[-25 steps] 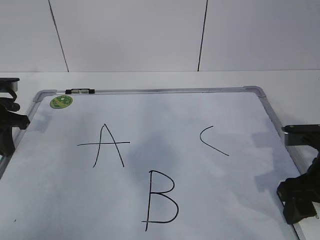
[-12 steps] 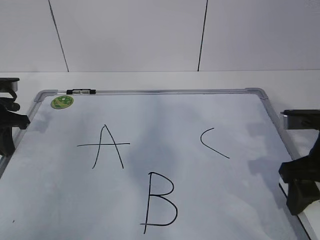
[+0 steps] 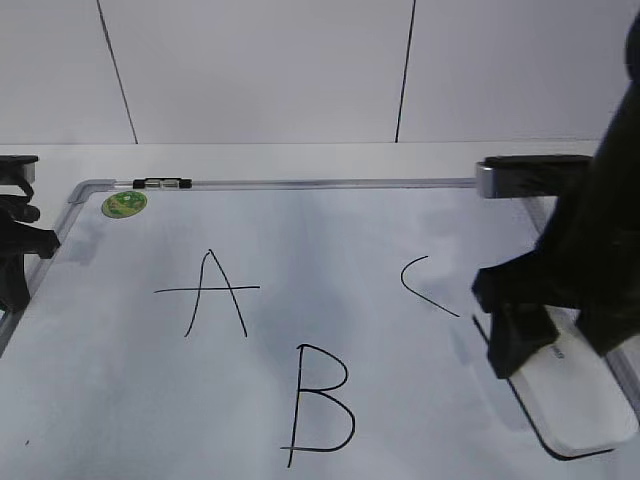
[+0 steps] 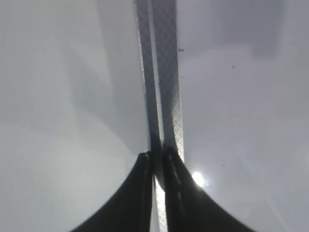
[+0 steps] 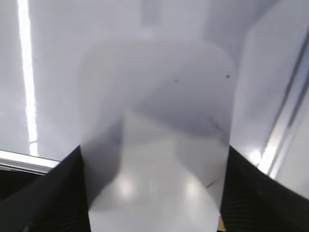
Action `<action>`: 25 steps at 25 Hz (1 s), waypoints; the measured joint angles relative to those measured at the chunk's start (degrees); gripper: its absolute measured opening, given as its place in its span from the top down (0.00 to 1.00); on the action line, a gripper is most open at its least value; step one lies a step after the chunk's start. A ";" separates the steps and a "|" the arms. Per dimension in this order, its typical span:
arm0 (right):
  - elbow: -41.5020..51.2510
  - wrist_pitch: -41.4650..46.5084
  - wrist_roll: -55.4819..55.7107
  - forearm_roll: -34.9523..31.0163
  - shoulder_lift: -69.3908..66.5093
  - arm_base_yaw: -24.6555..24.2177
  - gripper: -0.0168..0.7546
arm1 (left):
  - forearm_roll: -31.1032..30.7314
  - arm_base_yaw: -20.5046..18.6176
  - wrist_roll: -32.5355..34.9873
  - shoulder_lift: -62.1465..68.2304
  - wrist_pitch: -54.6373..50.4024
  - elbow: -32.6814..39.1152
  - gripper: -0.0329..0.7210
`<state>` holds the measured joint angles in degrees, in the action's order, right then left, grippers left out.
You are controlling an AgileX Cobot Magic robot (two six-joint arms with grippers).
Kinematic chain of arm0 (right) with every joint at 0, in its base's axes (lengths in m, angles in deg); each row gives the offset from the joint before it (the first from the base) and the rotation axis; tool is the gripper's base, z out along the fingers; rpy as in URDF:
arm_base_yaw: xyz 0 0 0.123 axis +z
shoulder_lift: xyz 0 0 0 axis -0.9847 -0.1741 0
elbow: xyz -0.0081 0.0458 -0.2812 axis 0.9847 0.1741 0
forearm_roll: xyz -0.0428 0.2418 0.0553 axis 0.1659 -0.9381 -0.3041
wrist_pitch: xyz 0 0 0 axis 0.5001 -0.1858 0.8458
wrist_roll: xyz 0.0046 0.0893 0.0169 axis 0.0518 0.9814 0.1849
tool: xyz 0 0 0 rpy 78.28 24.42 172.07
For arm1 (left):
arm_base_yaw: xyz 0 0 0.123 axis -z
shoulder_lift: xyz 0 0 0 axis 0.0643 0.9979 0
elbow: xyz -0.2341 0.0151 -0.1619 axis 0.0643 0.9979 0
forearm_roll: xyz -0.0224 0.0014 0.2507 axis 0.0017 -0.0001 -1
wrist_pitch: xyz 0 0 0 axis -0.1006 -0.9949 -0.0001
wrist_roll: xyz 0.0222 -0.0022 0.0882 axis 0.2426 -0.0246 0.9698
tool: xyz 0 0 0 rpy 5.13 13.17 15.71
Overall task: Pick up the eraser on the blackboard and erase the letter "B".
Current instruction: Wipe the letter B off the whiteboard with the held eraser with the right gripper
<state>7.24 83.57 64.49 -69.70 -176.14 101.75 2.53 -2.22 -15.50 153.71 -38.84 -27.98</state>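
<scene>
- The right gripper [image 5: 154, 193] has its two dark fingers [image 5: 58, 193] set on either long side of the eraser [image 5: 159, 130]; in the right wrist view they press against its white body, so it is clamped on the block.
- In the exterior view the same eraser [image 3: 575, 395] shows as a white oblong with a dark edge underneath, low on the right side of the blackboard [image 3: 300, 225], just inside the frame; whether it touches the surface cannot be told.
- The right arm [image 3: 590, 250] comes in from the upper right, large and dark, leaning down over the board's right edge with the right gripper [image 3: 540, 335] at its lower end.
- The left gripper [image 4: 155, 164] has its fingers drawn together, only a thin slit between them, nothing held; it sits over the board's metal frame.
- In the exterior view the left gripper [image 3: 15, 255] sits at the board's left edge.
- Count: one eraser, one board, two grippers.
- Three black letters: one "A" [image 3: 210, 290], one letter "B" [image 3: 320, 402] below the middle and whole, one "C" [image 3: 425, 282] just left of the right gripper.
- One round green sticker [image 3: 123, 204] and one small clip [image 3: 160, 183] at the top left.
</scene>
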 joint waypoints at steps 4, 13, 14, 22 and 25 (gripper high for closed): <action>-4.93 0.18 2.20 -0.36 -4.63 6.83 0.25 | 0.04 0.00 0.00 0.00 -0.15 0.00 0.93; -13.90 -7.11 4.19 0.78 -15.99 18.25 0.25 | 0.54 -0.11 0.00 0.00 -0.45 -0.08 0.93; -14.27 -8.08 4.19 0.78 -17.33 19.32 0.25 | 0.54 -0.11 0.00 0.00 -0.45 -0.08 0.93; -15.85 -10.24 4.44 2.93 -25.32 25.36 0.25 | 0.54 -0.22 0.00 0.11 -0.54 -0.08 0.93; -18.88 -7.71 4.44 4.80 -27.43 27.49 0.25 | 0.54 -0.22 0.00 0.11 -0.54 -0.08 0.93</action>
<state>-11.63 75.87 68.93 -64.90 -203.57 129.23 3.07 -2.44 -15.50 153.82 -39.39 -28.07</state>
